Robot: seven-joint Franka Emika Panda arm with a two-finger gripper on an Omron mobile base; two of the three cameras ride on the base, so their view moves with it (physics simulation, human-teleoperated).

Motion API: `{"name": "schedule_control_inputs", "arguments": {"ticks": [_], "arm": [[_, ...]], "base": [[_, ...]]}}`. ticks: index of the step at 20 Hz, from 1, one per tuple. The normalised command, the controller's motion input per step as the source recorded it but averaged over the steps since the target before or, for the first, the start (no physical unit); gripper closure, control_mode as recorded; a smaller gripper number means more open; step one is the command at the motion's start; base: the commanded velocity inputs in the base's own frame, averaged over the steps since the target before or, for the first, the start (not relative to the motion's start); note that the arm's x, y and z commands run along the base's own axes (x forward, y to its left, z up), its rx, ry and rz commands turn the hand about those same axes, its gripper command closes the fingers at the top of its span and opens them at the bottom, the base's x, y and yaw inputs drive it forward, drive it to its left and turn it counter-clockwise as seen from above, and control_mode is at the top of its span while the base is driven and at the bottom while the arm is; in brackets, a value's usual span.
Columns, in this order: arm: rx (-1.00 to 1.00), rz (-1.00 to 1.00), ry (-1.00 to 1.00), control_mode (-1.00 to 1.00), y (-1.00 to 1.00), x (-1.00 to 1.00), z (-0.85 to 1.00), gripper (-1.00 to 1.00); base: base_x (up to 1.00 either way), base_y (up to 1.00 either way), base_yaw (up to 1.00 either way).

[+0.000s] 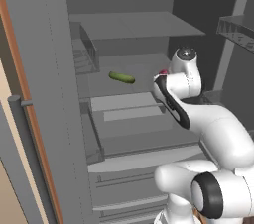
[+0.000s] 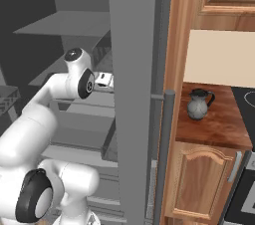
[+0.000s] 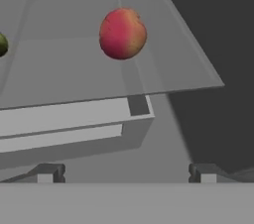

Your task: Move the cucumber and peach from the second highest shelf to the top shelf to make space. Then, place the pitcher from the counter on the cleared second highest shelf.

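Two items sit on the second-highest grey fridge shelf: slim dark green cucumber left, round red peach right. We've got the pincer released, jaws wide, aimed at the peach to grab it. Bulbous grey pitcher waits on the glossy reddish-brown table.

One cucumber, one peach, one pitcher.

Both base views are looking forward and down over the arm into the open fridge, from left and right. The hand view is facing the peach closely.
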Motion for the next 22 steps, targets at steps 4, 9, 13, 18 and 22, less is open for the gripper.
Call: {"name": "schedule_control_inputs", "arguments": {"ticks": [4,9,13,18,22], "arm": [[0.0,-0.04,-0.03,-1.0,0.0,0.42,0.0,-1.0],[0.0,-0.02,-0.07,-1.0,0.0,0.42,-0.04,-1.0],[0.0,0.0,-0.12,-1.0,0.0,0.33,-0.19,-1.0],[0.0,0.0,-0.15,-1.0,0.0,0.32,-0.28,-1.0],[0.0,0.0,-0.11,-1.0,-0.03,0.36,-0.26,-1.0]], "base": [[0.0,0.0,0.0],[0.0,0.0,0.0],[0.0,0.0,0.0],[0.0,0.0,0.0],[0.0,0.0,0.0]]}}
